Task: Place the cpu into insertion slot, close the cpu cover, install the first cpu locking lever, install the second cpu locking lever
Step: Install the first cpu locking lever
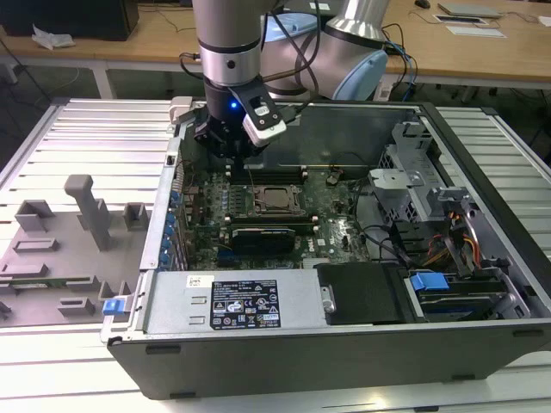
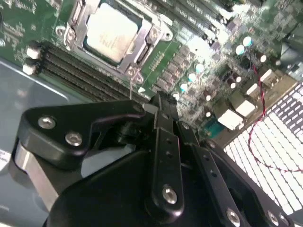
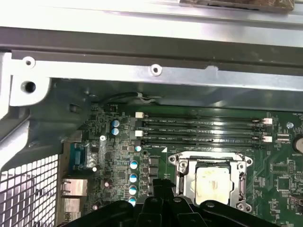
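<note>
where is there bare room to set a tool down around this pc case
The ribbed table is bare on the exterior view's left, beside the case and behind the grey fixtures, and again along the exterior view's right of it. Inside is crowded: the gripper hangs over the green board near the cpu, with the drive cage and cables opposite.

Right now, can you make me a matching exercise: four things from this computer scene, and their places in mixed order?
1. pale silvery-beige square cpu
2. long narrow black memory slots
3. tall grey plastic post
4. black gripper

A. outside the dark computer case, on the exterior view's left
B. above the green circuit board
C. inside the window of the silvery metal cpu cover
D. in parallel rows on the board

Pairs: 1-C; 2-D; 3-A; 4-B
</note>
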`<state>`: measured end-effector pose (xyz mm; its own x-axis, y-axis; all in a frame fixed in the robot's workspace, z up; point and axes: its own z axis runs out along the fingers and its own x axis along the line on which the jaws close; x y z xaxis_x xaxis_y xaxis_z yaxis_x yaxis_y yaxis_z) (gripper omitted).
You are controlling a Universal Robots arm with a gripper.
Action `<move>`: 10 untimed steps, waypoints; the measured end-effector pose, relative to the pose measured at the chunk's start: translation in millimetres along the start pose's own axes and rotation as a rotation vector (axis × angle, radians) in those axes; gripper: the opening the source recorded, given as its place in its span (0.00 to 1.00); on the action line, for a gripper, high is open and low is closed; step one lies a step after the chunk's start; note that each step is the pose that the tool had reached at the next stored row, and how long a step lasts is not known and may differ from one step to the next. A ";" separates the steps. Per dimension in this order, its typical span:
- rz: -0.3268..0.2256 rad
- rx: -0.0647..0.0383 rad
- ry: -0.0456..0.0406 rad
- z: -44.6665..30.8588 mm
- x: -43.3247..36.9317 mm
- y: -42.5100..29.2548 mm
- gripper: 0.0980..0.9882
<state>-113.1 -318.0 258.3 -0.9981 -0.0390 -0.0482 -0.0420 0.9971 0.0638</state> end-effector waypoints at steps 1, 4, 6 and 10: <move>-0.001 -0.005 -0.0007 -0.1 0.2 -0.1 0.01; -0.004 -0.024 -0.0024 0.0 0.4 0.0 0.01; -0.009 -0.064 -0.0073 0.0 0.7 0.0 0.01; -0.015 -0.108 -0.0130 -0.1 1.4 0.0 0.01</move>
<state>-114.6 -318.0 258.3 -0.9967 -0.0520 -0.0628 -0.0620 0.9835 0.1698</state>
